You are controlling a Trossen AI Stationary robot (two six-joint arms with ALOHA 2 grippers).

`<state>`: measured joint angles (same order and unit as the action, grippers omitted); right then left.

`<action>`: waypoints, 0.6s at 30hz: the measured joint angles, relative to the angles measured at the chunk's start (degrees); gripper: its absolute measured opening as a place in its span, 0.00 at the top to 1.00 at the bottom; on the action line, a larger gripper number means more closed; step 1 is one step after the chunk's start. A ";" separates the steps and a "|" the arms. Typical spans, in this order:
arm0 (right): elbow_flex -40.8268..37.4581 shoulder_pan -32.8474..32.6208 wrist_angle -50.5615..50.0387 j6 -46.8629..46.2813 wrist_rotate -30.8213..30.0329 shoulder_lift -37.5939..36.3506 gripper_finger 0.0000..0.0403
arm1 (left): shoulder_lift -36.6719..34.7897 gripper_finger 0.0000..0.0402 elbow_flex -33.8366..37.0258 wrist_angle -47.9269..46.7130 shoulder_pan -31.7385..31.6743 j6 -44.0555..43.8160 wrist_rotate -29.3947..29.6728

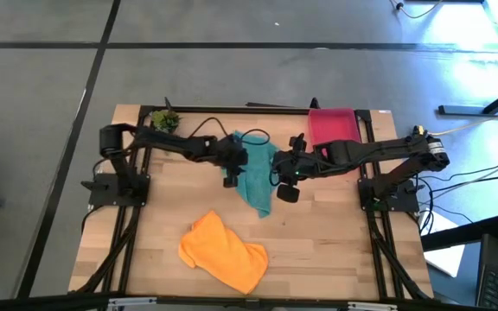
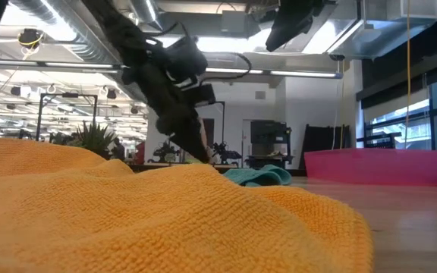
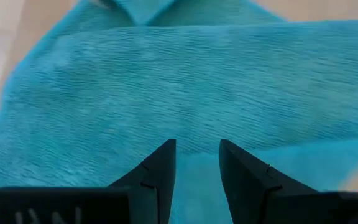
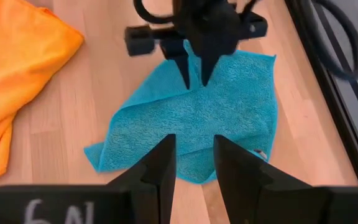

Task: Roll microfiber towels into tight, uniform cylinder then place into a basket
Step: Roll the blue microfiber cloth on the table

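The teal towel lies crumpled and partly folded on the table's middle; it also shows in the right wrist view. My left gripper is open, its fingers pointing down at the towel's left edge. My right gripper is open and empty, above the towel's right side. The orange towel lies bunched near the front edge. The red-pink basket stands at the far right. My left gripper comes at the teal towel from above, fingers pointing down, at a fold near its left edge. Cloth shows between the open fingers. I cannot tell whether they touch it. The towel lies slack on the table.
A small green plant stands at the far left corner. In the low view the orange towel fills the foreground and hides most of the teal towel. Bare wood lies to the left and right of the orange towel.
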<state>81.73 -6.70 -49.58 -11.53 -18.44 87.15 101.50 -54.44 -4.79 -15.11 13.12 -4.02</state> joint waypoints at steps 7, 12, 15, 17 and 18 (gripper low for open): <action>0.00 0.00 -0.80 0.18 0.00 0.00 0.73 | 1.43 0.72 -2.15 -6.08 -0.30 2.54 0.27; 0.00 0.00 -1.43 0.43 0.00 0.00 0.73 | 1.43 0.72 -2.15 -6.32 -0.38 3.03 0.62; 0.00 0.00 -1.61 0.91 0.00 0.00 0.73 | 1.73 0.72 -2.15 -6.02 -0.33 4.47 0.53; 0.00 0.00 -1.60 1.32 0.00 0.00 0.73 | 2.50 0.72 -2.15 -5.38 -0.38 4.60 0.58; 0.00 0.00 -1.61 1.36 0.00 0.00 0.73 | 2.50 0.72 -2.09 -5.92 -0.38 4.62 0.62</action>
<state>81.73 -6.70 -51.19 -10.17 -18.44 87.15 104.01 -56.53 -10.71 -15.49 17.74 -3.40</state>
